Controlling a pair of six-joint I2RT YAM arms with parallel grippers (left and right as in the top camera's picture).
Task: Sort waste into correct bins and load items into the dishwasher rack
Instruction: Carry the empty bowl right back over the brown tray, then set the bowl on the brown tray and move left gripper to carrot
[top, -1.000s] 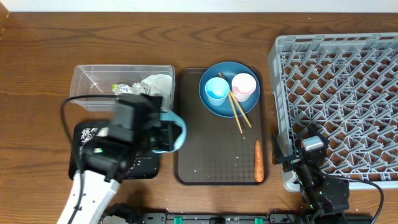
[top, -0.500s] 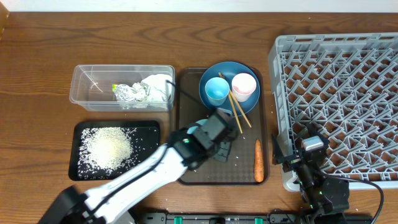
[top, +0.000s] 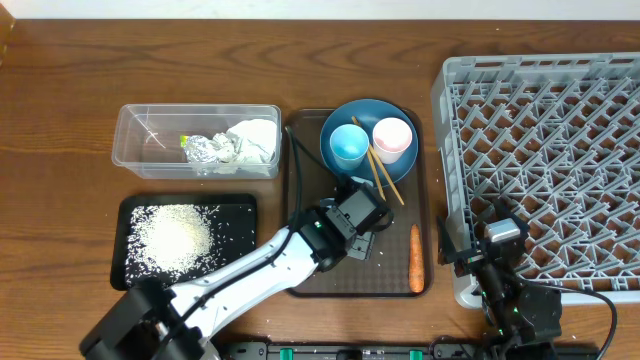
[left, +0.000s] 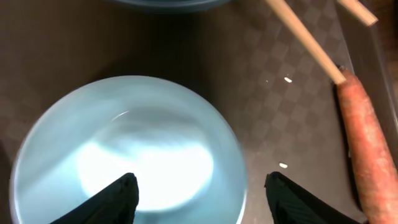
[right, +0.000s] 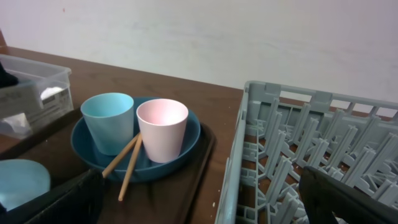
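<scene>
Figure: we look down on a brown wood-grain table (top: 60, 120), which the right wrist view shows meeting a plain white wall (right: 186, 31). On the brown serving tray (top: 310, 200) the left gripper (left: 200, 180) hangs over the white-and-pale-blue bowl (left: 124, 137), fingers spread and gripping nothing; one finger lies above the bowl's hollow, the other outside its rim. The carrot (top: 416, 258) lies near the tray's right edge, just below the chopsticks (left: 305, 40), which lean off the dark-blue dish (top: 368, 108) holding the light-blue cup (top: 349, 145) and pink cup (top: 392, 140). Foil wrapper (top: 205, 150) and tissue (top: 252, 138) sit in the clear tub (top: 140, 125); rice (top: 175, 235) covers the black tray (top: 240, 205). The right gripper (right: 199, 180), wide open and empty, sits at the grey rack (top: 545, 150), by its near-left corner.
</scene>
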